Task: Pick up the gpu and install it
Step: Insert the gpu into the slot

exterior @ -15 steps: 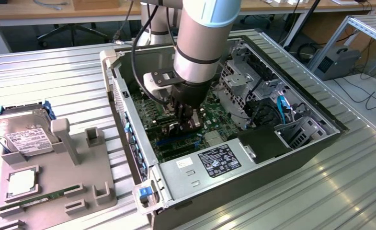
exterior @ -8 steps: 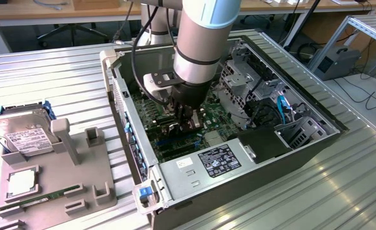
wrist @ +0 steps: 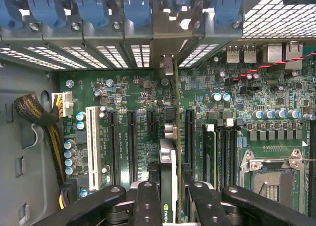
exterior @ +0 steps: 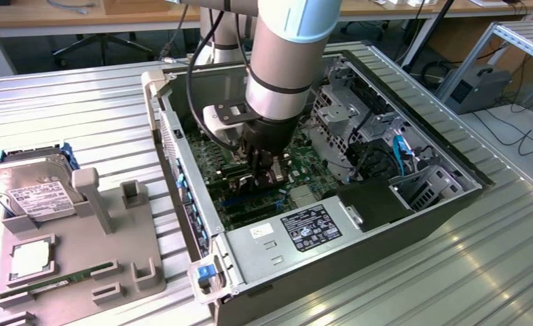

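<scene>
The gpu (wrist: pixel 169 159) stands on edge over the green motherboard (wrist: pixel 133 95), seen edge-on as a thin card with a small silver heatsink. Its far end reaches the rear slot openings (wrist: pixel 168 63) of the case. It runs between the long black expansion slots (wrist: pixel 132 144). My gripper (wrist: pixel 173 208) is shut on the card's near end, with one black finger (wrist: pixel 147 206) on each side. In the exterior view the gripper (exterior: pixel 264 175) is deep inside the open computer case (exterior: pixel 185 170), low over the motherboard. Whether the card sits fully in a slot I cannot tell.
A grey fixture tray (exterior: pixel 112 272) to the exterior view's left holds a silver hard drive (exterior: pixel 30 193), a processor (exterior: pixel 29 261) and a green memory stick (exterior: pixel 58 282). Inside the case are a power supply (exterior: pixel 311 227), drive cages (exterior: pixel 343 112), cables (wrist: pixel 39 117) and a processor socket (wrist: pixel 269 174).
</scene>
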Available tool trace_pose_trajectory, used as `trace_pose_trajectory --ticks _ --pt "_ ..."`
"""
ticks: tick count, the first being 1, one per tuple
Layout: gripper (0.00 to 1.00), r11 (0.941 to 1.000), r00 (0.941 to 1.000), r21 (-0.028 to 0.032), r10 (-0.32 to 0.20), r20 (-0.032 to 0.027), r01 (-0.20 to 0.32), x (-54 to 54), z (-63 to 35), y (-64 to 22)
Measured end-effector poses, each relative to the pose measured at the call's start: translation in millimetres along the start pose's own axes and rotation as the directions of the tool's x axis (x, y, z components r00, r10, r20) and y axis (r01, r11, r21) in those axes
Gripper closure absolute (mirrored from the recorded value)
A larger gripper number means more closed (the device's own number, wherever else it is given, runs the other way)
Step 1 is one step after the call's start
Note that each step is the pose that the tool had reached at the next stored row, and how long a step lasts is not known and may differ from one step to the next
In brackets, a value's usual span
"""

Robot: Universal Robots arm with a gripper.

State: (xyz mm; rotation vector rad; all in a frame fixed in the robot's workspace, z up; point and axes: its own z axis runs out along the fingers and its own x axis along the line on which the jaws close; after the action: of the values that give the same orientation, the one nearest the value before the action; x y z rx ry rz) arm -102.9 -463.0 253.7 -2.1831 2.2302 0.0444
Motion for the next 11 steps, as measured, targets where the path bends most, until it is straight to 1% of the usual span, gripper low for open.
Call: trace_pose_trajectory --ticks 6,8,10,11 --pt "0.72 1.0 1.0 0.0004 0.0 0.0007 0.0 -0.1 0.3 0.0" --pt "0.59 1.0 1.0 0.0 0.0 0.0 0.0 0.0 0.0 0.0" --pt "0.59 1.0 1.0 -0.0002 0.0 -0.0004 0.0 -0.2 -0.5 0.0" --pt "0.59 1.0 1.0 0.0 0.0 -0.0004 0.0 -0.4 -3.8 0.0"
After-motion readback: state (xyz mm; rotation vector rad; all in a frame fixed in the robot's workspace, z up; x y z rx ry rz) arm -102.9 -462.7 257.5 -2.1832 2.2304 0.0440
